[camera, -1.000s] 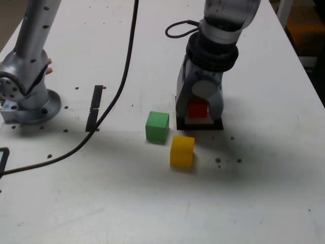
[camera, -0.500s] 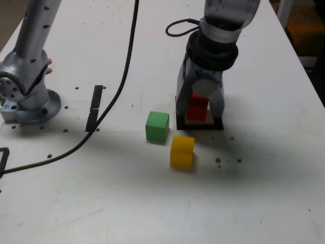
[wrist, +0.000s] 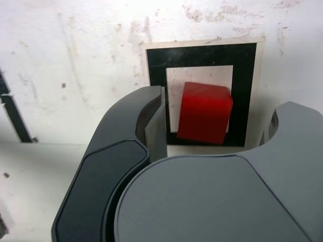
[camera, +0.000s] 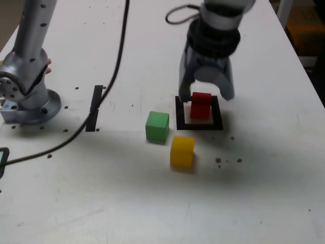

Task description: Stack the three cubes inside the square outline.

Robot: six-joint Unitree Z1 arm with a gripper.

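Note:
The red cube (camera: 200, 105) (wrist: 204, 112) rests inside the black square outline (camera: 180, 113) (wrist: 156, 65), on its white middle. My gripper (camera: 205, 97) (wrist: 217, 113) hangs just above it, open, one finger on each side and neither touching it. The green cube (camera: 157, 126) sits on the table to the exterior view's left of the outline. The yellow cube (camera: 182, 150) lies in front of the outline, nearer the camera. Neither of those two shows in the wrist view.
A second arm's grey base (camera: 25, 96) stands at the exterior view's far left. A black cable (camera: 109, 94) runs across the table past a short black tape strip (camera: 94, 108). The table's edge (camera: 304, 66) runs down the exterior view's right.
My gripper has opened, let go of the red cube inside the outline, and risen a little. The cable has shifted slightly. The green and yellow cubes have not moved.

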